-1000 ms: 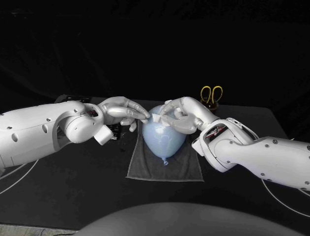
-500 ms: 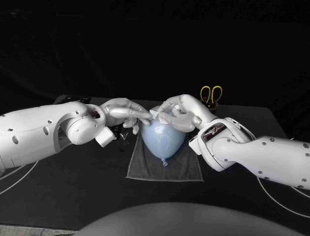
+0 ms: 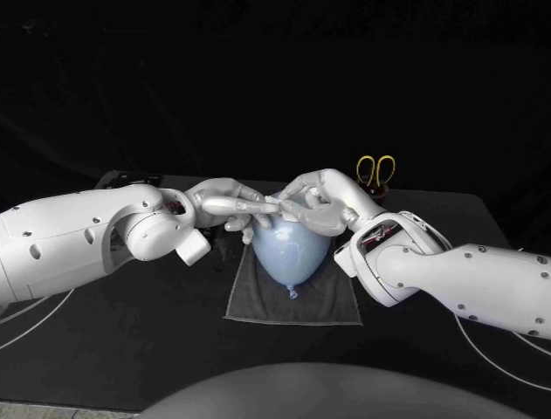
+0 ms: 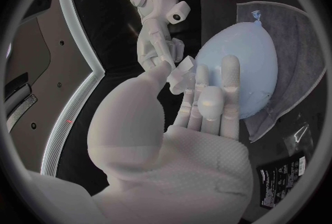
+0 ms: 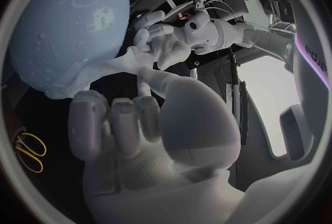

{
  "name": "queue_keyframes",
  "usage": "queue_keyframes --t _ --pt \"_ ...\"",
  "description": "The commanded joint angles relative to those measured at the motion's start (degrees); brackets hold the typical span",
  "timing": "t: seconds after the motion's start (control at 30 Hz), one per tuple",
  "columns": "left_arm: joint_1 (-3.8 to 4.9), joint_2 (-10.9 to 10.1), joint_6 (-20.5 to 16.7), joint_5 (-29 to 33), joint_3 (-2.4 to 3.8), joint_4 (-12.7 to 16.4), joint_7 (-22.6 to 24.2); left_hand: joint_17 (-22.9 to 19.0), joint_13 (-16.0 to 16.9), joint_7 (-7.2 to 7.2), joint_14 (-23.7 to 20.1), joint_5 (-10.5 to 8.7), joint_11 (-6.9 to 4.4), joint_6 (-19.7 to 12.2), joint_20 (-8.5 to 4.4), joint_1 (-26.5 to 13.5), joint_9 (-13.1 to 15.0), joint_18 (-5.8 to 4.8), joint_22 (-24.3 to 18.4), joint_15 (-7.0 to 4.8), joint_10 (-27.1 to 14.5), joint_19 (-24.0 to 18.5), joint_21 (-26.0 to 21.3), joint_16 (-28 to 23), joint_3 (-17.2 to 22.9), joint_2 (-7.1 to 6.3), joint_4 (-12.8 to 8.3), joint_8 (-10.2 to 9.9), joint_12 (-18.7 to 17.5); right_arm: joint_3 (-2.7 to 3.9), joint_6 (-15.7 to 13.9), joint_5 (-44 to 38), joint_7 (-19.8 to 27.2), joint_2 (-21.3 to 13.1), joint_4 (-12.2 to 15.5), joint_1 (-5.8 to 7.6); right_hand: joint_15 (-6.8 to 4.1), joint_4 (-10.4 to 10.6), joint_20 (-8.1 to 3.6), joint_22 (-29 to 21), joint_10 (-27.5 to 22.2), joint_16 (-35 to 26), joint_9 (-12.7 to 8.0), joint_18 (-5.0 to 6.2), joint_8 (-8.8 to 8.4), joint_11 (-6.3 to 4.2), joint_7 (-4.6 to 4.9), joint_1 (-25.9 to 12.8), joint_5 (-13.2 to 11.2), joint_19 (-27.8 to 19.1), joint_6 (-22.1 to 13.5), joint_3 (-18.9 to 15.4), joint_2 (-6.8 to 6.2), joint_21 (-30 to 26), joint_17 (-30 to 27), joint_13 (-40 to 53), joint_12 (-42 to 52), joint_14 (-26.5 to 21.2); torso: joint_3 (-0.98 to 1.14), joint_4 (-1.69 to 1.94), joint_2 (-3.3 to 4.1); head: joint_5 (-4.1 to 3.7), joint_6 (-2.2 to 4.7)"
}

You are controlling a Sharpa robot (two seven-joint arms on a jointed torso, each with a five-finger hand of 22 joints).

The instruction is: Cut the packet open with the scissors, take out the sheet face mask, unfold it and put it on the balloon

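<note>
On the black tabletop (image 3: 124, 332) a grey towel (image 3: 294, 298) carries the balloon (image 3: 288, 249). Over its wide end, the right hand (image 3: 315, 200) pinches the folded sheet mask (image 4: 184, 64) while the left hand reaches for it. Scissors (image 3: 376, 166) stand at the far edge, against darkness.

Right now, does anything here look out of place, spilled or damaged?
Nothing is spilled or broken. One oddity: the sheet face mask is a small folded wad, pinched in the right robot hand at the wide end of the balloon, whose skin carries droplets.
</note>
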Motion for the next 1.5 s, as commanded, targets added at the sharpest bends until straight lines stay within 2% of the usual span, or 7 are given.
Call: queue_keyframes --t 0.03,0.23,0.37,0.43,0.5,0.97,1.5 --pt "-0.01 0.3 -0.4 2.9 0.06 0.3 3.2 0.0 0.4 -0.2 -0.1 0.09 -0.46 0.5 0.0 1.1 -0.1 0.65 -0.1 -0.35 -0.3 0.4 -0.3 0.2 -0.4 0.24 0.2 0.0 0.6 0.05 1.8 -0.1 -0.1 0.1 -0.1 0.05 -1.33 -0.1 -0.25 12.2 3.2 0.2 0.6 -0.82 0.83 -0.29 0.15 0.2 0.1 2.6 0.4 0.3 0.61 0.1 15.1 10.8 0.4 7.0 0.04 0.03 0.04 -0.01 0.1" --pt "-0.01 0.4 -2.0 4.9 0.06 0.4 5.5 -0.4 1.0 -0.76 -0.3 0.11 -0.82 2.3 -0.29 4.1 -0.3 0.63 -0.3 -0.66 -1.2 0.5 -0.6 0.1 0.6 3.28 0.9 0.4 1.8 0.05 2.3 -0.4 -0.4 0.1 0.0 0.07 -1.33 -0.1 -0.25 12.2 3.2 0.2 0.6 -0.81 0.85 -0.29 0.15 0.2 0.1 2.6 0.4 0.3 0.6 0.1 15.1 10.9 0.4 7.0 0.05 -0.03 0.06 -0.06 0.04" --pt "-0.01 0.4 -3.3 5.9 0.06 0.3 6.5 -0.5 1.4 -1.84 -0.4 0.11 -1.48 5.3 -0.66 7.9 0.0 0.66 -0.3 -1.18 -1.4 0.7 -0.7 0.0 3.6 8.09 0.9 1.7 2.7 0.05 2.2 -0.6 -0.5 0.1 0.0 0.07 -1.33 -0.1 -0.25 12.2 3.2 0.2 0.6 -0.81 0.85 -0.29 0.15 0.2 0.1 2.6 0.4 0.3 0.6 0.1 15.1 10.9 0.4 7.0 0.06 0.01 0.01 -0.14 0.01" --pt "-0.01 0.4 -3.9 6.1 0.06 0.2 6.7 -0.5 1.4 -2.02 -0.4 0.11 -1.61 5.7 -0.77 8.7 0.1 0.67 -0.3 -1.3 -1.4 0.7 -0.7 0.0 4.2 8.91 0.8 2.0 2.9 0.05 2.0 -0.6 -0.4 0.0 0.1 0.07 -1.33 -0.1 -0.25 12.2 3.2 0.2 0.6 -0.81 0.85 -0.29 0.15 0.2 0.1 2.6 0.4 0.3 0.6 0.1 15.1 10.9 0.4 7.0 0.07 0.03 0.0 -0.14 -0.05" --pt "-0.01 0.3 -4.4 6.3 0.06 0.2 6.8 0.0 1.6 -2.07 -0.2 0.12 -1.86 6.3 -1.08 10.3 0.6 0.65 -0.3 -1.57 -1.0 0.9 -0.6 0.1 6.8 11.34 0.5 2.8 3.5 0.05 1.8 -0.7 -0.3 -0.1 0.1 0.07 -1.33 -0.1 -0.25 12.2 3.2 0.2 0.6 -0.81 0.85 -0.29 0.15 0.2 0.1 2.6 0.4 0.3 0.6 0.1 15.1 10.9 0.4 7.0 0.05 0.05 0.03 -0.14 -0.09" --pt "-0.01 -0.2 -3.7 5.3 0.07 -0.2 5.6 7.2 4.1 -3.15 3.2 0.11 -2.89 7.5 -1.74 7.4 3.3 -0.12 4.7 -2.4 0.7 3.7 3.0 2.1 11.0 8.26 1.2 7.0 9.1 0.07 0.9 -2.0 -1.0 -0.6 -0.5 0.07 -1.36 -0.6 -0.27 12.2 3.5 0.2 0.7 -0.84 1.16 -0.34 0.08 0.0 0.1 2.7 0.4 0.7 0.57 0.3 15.1 11.2 0.8 7.0 0.01 0.07 0.02 -0.04 -0.43" --pt "-0.02 -0.3 -6.0 3.7 0.07 0.0 7.4 9.6 5.5 -3.77 4.1 0.08 -3.57 7.5 -2.33 7.1 5.3 -0.63 7.9 -3.02 0.9 5.3 5.4 3.1 11.8 8.53 1.4 9.3 12.1 0.08 2.4 -2.4 -1.7 -1.2 -0.7 0.12 -1.37 -0.7 -0.28 12.3 3.5 0.2 0.8 -0.86 1.28 -0.35 0.07 0.0 0.1 2.7 0.4 0.8 0.56 0.3 15.1 11.3 0.8 7.0 0.07 0.01 0.05 0.15 -0.36"
